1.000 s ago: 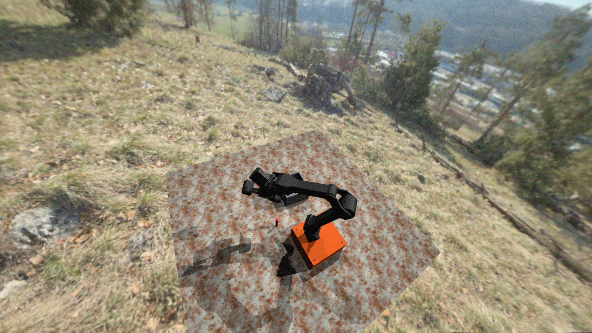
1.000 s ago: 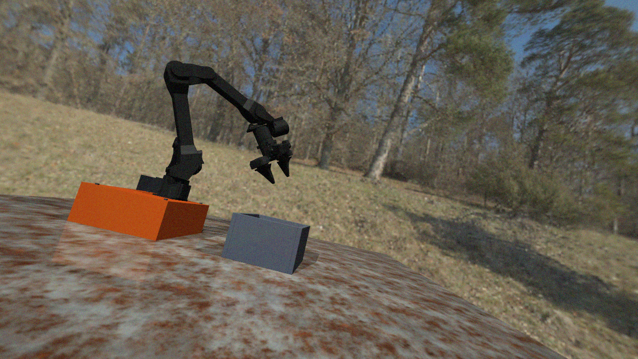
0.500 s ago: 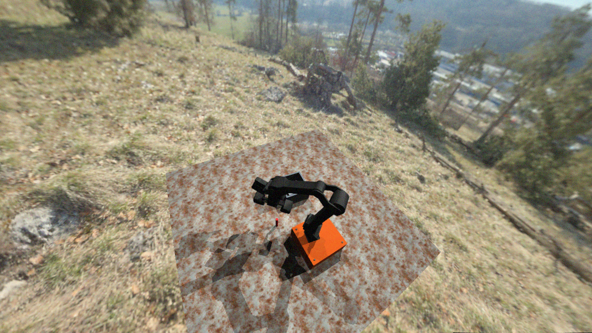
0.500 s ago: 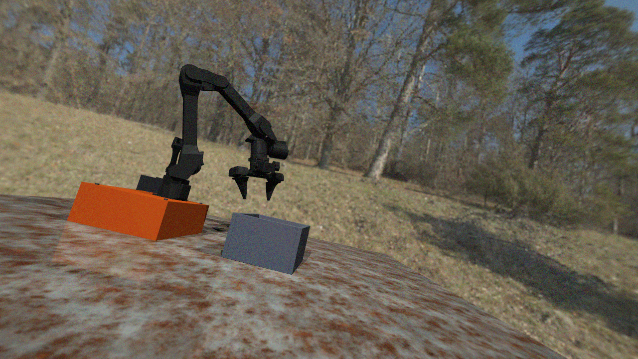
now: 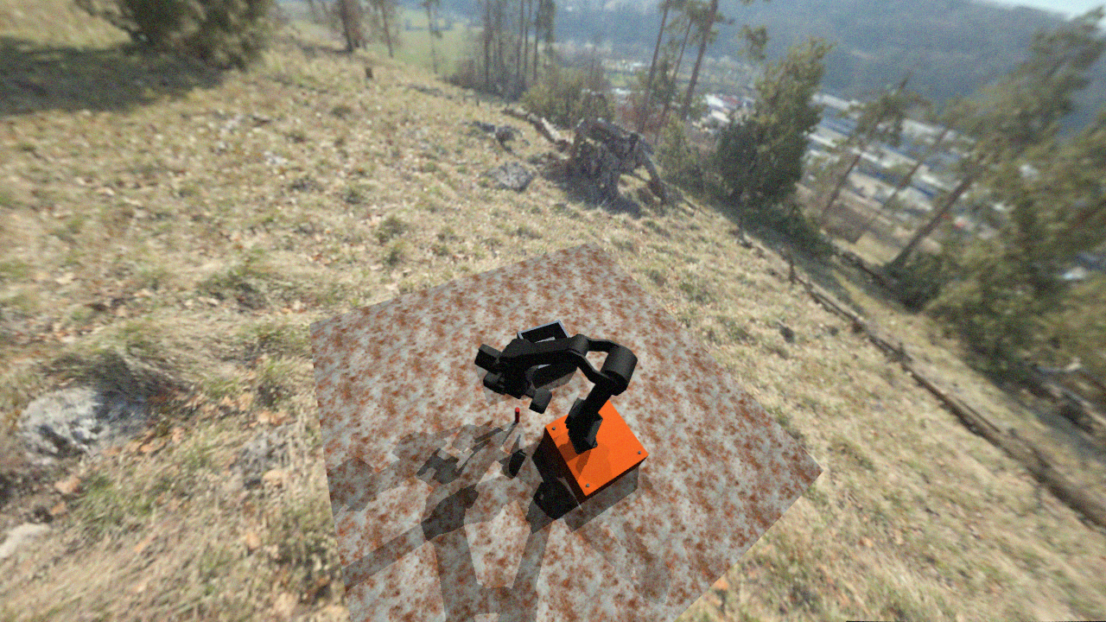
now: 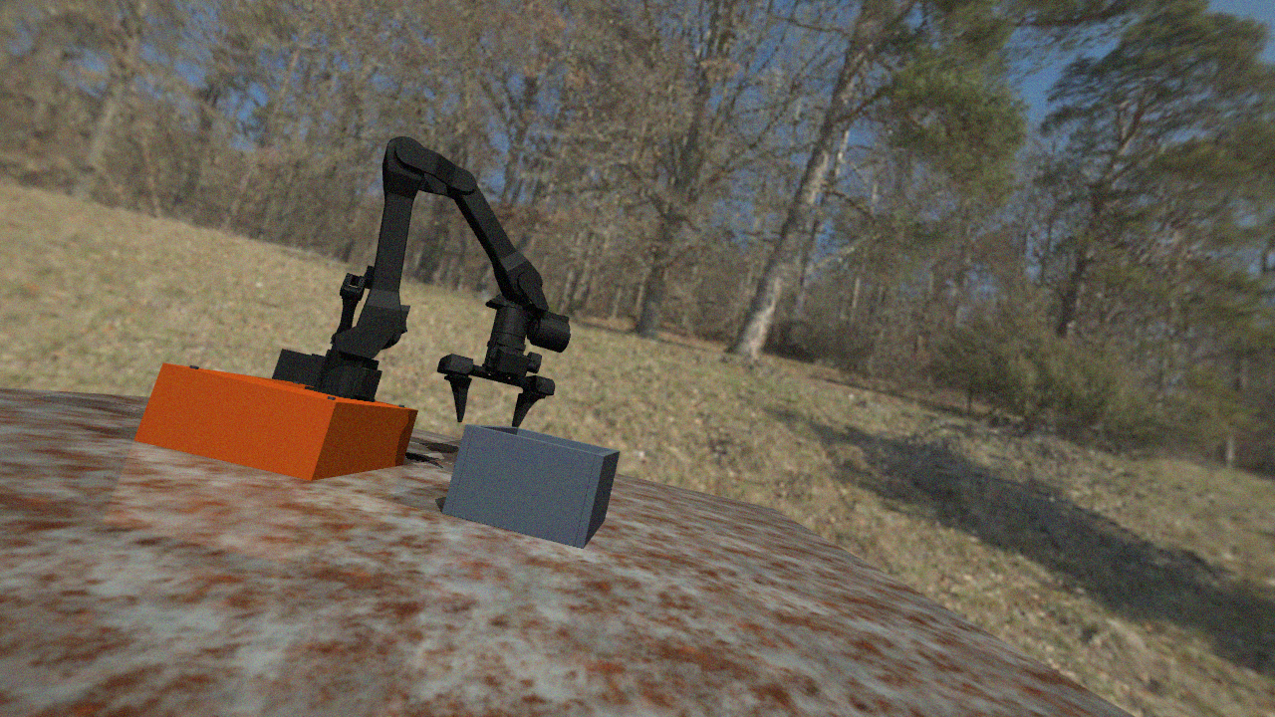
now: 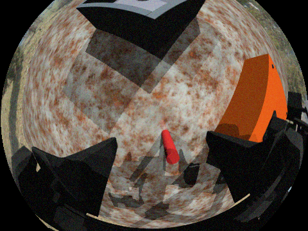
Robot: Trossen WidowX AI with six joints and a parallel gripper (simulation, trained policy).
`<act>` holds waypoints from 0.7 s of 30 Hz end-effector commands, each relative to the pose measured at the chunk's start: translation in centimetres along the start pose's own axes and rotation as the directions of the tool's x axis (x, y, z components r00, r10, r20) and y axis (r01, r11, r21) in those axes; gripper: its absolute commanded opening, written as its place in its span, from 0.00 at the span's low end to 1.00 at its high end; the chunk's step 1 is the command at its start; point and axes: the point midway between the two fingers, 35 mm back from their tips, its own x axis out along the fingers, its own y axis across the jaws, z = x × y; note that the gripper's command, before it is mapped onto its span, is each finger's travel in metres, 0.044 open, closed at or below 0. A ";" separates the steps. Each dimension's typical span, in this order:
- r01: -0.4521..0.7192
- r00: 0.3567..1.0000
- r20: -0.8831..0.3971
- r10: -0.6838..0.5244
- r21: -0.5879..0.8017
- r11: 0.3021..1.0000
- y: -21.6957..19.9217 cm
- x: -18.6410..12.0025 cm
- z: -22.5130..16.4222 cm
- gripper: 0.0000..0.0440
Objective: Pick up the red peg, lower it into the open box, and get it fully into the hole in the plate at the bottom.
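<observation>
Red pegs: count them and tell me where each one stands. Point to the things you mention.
1. The red peg (image 5: 517, 415) (image 7: 169, 144) stands upright on the rust-speckled table top (image 5: 433, 340) (image 6: 267, 605) (image 7: 183, 93), outside the grey box (image 5: 558, 323) (image 6: 526, 486) (image 7: 154, 15). Another could be hidden inside the box, whose floor shows only partly.

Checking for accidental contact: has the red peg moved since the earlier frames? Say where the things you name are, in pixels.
No. In the top view, the red peg (image 5: 517, 415) (image 7: 170, 147) stands at the same spot beside the orange base block (image 5: 611, 456) (image 7: 256, 96).
</observation>
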 end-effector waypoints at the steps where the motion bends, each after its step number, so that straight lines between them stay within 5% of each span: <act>1: 0.001 1.000 -0.009 -0.001 0.028 1.000 -0.1 1.1 -0.2 0.99; 11: -0.018 1.000 -0.024 0.020 0.095 0.995 -0.5 4.4 -1.1 0.96; 21: 0.020 0.997 -0.077 -0.010 0.136 0.990 -1.2 5.5 -1.8 0.44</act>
